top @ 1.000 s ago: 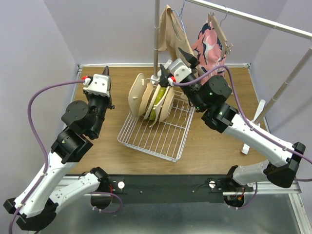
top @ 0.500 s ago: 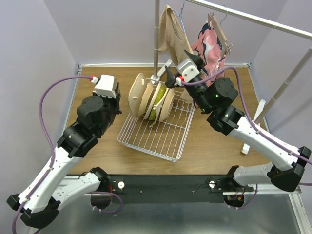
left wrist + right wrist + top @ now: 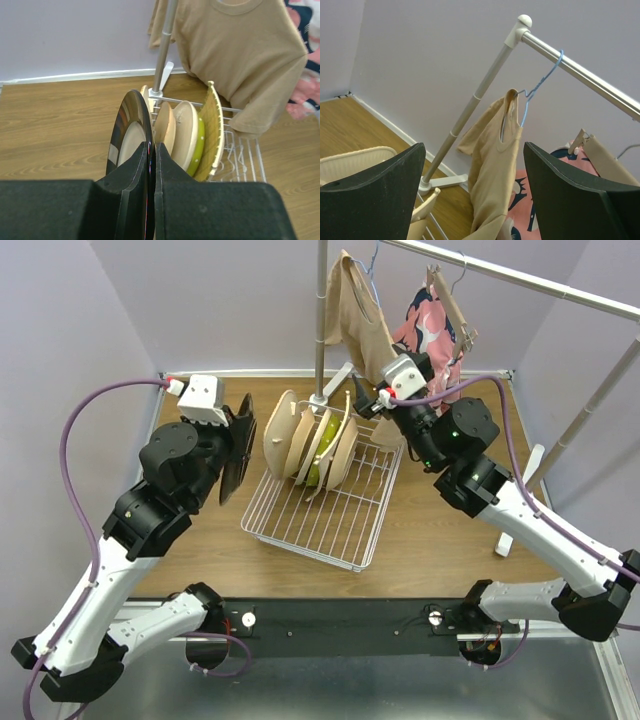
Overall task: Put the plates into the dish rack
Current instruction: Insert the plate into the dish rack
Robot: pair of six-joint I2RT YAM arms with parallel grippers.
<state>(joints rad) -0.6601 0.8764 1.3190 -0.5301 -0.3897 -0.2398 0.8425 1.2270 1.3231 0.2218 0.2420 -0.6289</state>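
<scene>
A glossy black plate [image 3: 129,131] stands on edge, and my left gripper [image 3: 151,146] is shut on its rim. In the top view that plate [image 3: 237,458] hangs just left of the white wire dish rack [image 3: 335,525], with the left gripper [image 3: 238,432] above the table. Several plates [image 3: 298,440] stand upright in the rack's far end: cream ones [image 3: 165,131] and a lime green dotted one [image 3: 196,142]. My right gripper [image 3: 368,396] hovers open above the rack's far right corner, empty. In the right wrist view it [image 3: 474,146] faces the back wall.
A yellow woven mat [image 3: 214,127] stands in the rack to the right of the plates. A white clothes rail pole [image 3: 322,320] rises behind the rack, with a tan shirt [image 3: 355,310] and a pink patterned garment [image 3: 430,330] hanging. Purple walls close off the table's left and back sides.
My left arm swung toward the rack and turned, so the dark plate now shows on edge beside the racked plates. My right gripper shifted slightly to the right, staying open.
</scene>
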